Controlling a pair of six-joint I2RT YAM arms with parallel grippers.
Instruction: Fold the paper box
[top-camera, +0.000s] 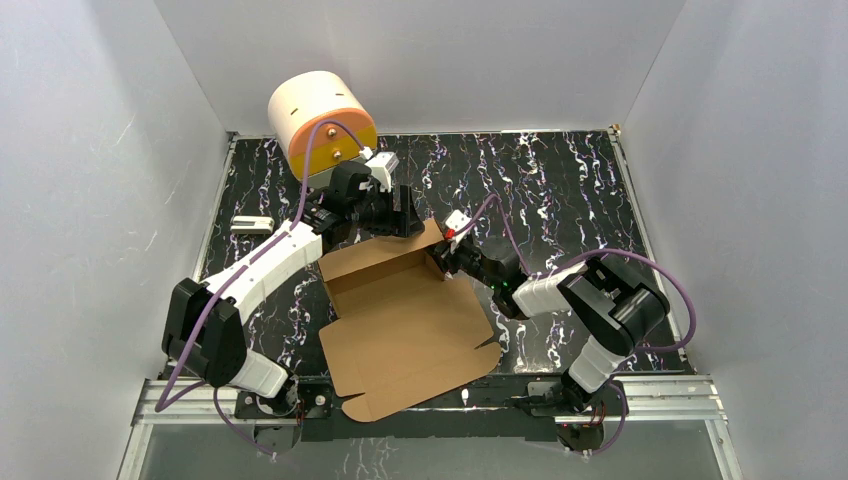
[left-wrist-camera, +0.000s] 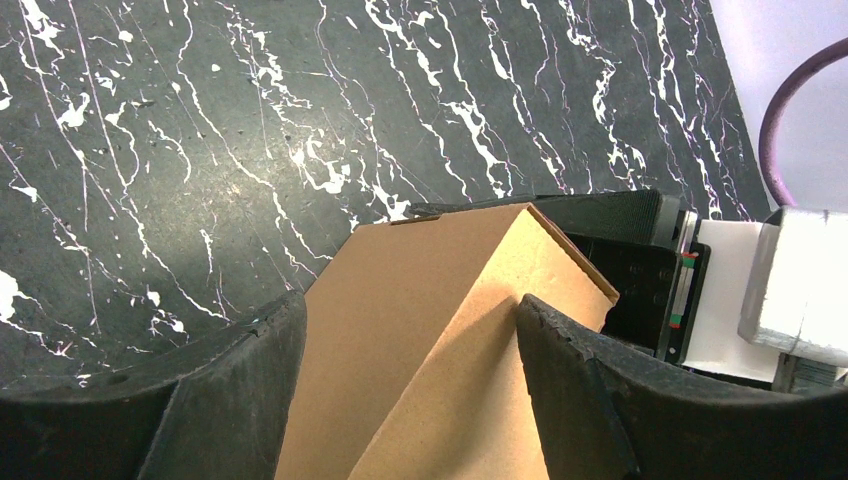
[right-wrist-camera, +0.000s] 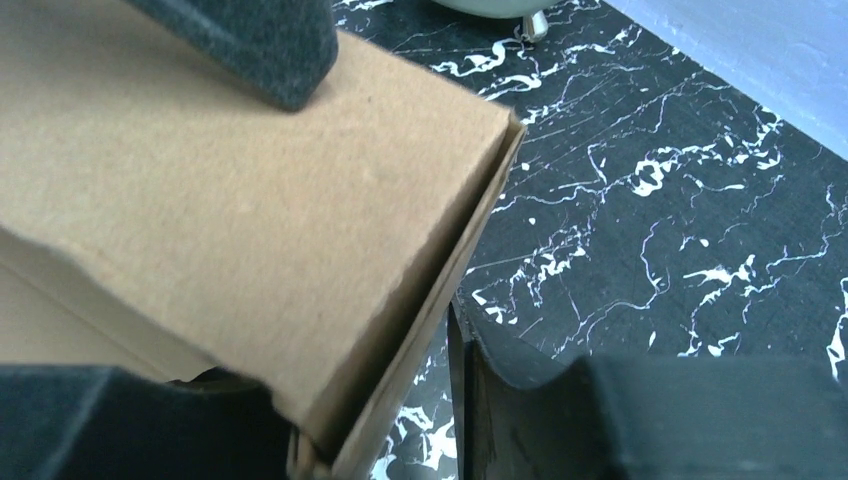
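White walls (top-camera: 90, 150) are closing in the black marbled table (top-camera: 600, 190) on three sides. The paper box (top-camera: 400, 320) is lying at the middle of it, between the two arms. Its tray half is standing with raised walls at the far side. Its broad lid panel is lying flat toward the arm bases, the nearest corner reaching over the front rail (top-camera: 660, 392).

The cream cabinet (top-camera: 320, 118) is sitting at the far left, near the left gripper (top-camera: 405, 222). That gripper is hanging over the tray's far wall with its jaws standing wide. In its wrist view the folded cardboard is filling the gap and meeting both fingers (left-wrist-camera: 230, 400), though whether they are pressing it I cannot tell.

The right gripper (top-camera: 443, 255) is sitting at the tray's far-right corner, close beside the left one, its jaws parted astride the end of the wall. A sliver of table is showing between the cardboard and one finger (right-wrist-camera: 650, 420).

The broadest bare marble is stretching right and far-right of the box. The left strip is narrower, and a small white block (top-camera: 250, 224) is lying there near the wall.
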